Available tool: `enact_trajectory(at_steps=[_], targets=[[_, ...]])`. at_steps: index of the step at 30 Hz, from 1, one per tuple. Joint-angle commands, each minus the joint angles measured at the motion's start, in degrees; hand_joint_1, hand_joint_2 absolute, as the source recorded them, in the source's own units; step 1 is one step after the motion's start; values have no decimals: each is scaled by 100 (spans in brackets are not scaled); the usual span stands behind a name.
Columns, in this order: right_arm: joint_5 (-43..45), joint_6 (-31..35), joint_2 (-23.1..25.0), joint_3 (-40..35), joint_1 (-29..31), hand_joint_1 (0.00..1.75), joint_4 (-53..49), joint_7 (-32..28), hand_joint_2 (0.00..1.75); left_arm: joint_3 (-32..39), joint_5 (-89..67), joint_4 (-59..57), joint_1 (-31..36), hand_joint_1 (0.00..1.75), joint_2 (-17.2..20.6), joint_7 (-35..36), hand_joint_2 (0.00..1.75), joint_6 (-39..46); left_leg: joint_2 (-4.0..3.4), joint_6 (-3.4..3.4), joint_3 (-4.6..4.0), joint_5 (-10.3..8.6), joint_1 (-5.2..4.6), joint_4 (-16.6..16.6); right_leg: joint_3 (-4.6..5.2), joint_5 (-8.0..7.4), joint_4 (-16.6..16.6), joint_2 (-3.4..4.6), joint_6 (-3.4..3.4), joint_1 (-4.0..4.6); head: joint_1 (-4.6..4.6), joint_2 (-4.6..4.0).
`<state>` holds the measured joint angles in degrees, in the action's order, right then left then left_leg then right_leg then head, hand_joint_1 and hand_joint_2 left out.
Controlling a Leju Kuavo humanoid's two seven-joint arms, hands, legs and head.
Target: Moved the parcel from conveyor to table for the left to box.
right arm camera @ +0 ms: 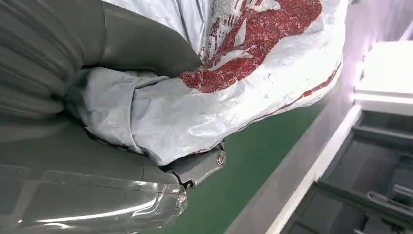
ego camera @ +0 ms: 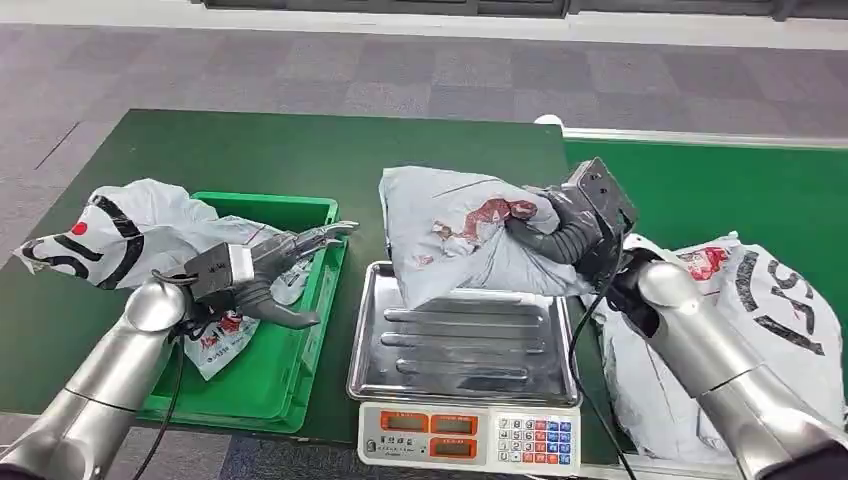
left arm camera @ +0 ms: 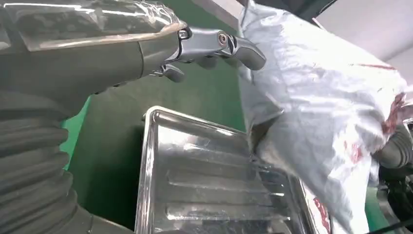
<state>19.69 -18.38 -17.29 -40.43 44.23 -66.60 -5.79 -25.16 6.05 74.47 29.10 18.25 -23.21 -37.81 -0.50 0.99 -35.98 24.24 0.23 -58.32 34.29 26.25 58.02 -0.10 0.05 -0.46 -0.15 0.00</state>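
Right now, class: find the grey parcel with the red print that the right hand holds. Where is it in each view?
Head view: grey parcel at centre, over the scale tray's far edge.
Left wrist view: parcel at right, beside the tray.
Right wrist view: parcel across the middle, gripped by the right hand.
Shared landmark: its red print.

Even, bright overhead light fills the head view, and shadows under the arms stay soft and short. The steel scale tray [ego camera: 462,338] throws pale streaks of glare along its ridges, stronger still in the left wrist view, where the tray [left arm camera: 204,175] mirrors white patches. A glossy highlight runs across the left hand [left arm camera: 97,44], whose near cover is blurred. In the right wrist view a blown-out white patch sits at three o'clock, and the right hand [right arm camera: 87,161] is soft and out of focus.
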Motion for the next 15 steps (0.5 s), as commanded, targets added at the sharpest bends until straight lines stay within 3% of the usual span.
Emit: enact_trajectory(at_steps=[1, 6, 15], targets=[[128, -39, -33, -721, 185, 175, 67, 41, 175, -235, 35, -467, 304, 0, -108, 40, 175, -15, 4, -1, 7, 0, -1, 3, -8, 1, -3, -2, 1, -1, 0, 0], [266, -130, 223, -903, 265, 175, 203, 151, 175, -158, 11, -482, 296, 0, -251, 66, 175, 71, -1, 0, 8, 1, 2, 4, -9, -1, -5, 5, 0, 1, 0, 0], [426, -186, 125, -923, 259, 175, 246, 250, 175, -89, -8, -403, 174, 0, -304, 75, 175, 117, 8, -1, 16, 0, -1, 11, -19, 1, -11, -3, 1, 1, 0, 0]])
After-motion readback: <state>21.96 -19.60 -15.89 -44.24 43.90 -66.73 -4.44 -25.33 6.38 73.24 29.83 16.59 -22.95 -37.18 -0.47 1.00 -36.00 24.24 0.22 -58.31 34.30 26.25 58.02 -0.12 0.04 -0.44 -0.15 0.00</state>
